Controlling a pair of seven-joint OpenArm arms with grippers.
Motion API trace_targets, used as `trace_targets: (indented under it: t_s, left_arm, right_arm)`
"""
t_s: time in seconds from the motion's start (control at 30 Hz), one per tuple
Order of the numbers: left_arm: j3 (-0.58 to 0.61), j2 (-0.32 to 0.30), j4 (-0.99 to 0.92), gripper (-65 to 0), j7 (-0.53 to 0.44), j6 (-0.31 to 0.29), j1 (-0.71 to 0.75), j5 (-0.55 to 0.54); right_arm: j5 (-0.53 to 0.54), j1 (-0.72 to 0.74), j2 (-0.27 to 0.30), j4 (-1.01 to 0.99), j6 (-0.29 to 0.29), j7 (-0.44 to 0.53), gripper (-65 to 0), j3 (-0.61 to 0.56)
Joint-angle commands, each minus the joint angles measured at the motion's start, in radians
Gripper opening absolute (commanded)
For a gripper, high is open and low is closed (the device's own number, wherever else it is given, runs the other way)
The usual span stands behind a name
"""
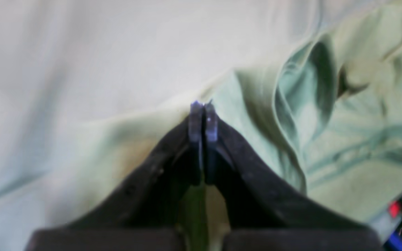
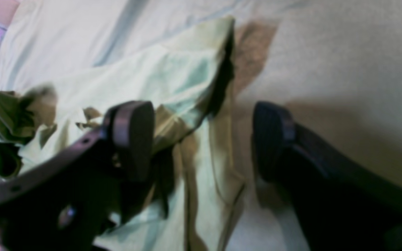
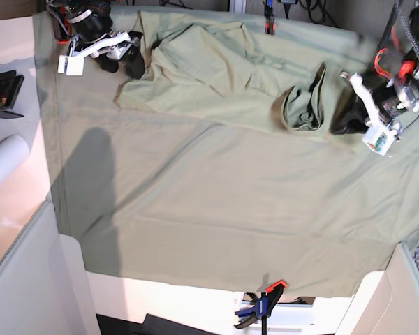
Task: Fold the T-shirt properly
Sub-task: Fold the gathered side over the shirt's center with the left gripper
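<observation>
A large grey-green sheet [image 3: 216, 209] is spread across the table. The T-shirt [image 3: 216, 73] is laid crumpled along its far side, between the two arms. The right gripper [image 2: 201, 139] is held over a shirt edge, jaws wide apart. The left gripper [image 1: 203, 118] is seen pressed together at a raised fold; cloth between the pads cannot be confirmed.

Left gripper [image 1: 203, 115] at three o'clock in base view, jaws pressed together. Right gripper [image 2: 201, 139] at eleven o'clock, jaws spread wide.
</observation>
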Motion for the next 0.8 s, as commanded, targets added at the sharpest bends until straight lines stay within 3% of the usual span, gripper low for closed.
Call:
trace_targets:
  t_s: [0.0,0.43,0.77]
  left_arm:
    - [0.006,-0.002,0.000,-65.0,-0.025,-0.003,-0.016,-0.016]
    - [0.237,0.125,-0.005,-65.0,-0.001,-0.003,-0.016,0.024]
    - [0.233,0.107,-0.005,-65.0,-0.003,-0.003,-0.019,0.022]
  right_arm:
    - [0.019,0.002,0.006,0.015,0.013,0.018,-21.5,0.003]
    - [0.026,0.000,0.002,0.015,0.013,0.010,-21.5,0.003]
    - [0.032,-0.001,-0.008,0.015,0.013,-0.024,-21.5,-0.083]
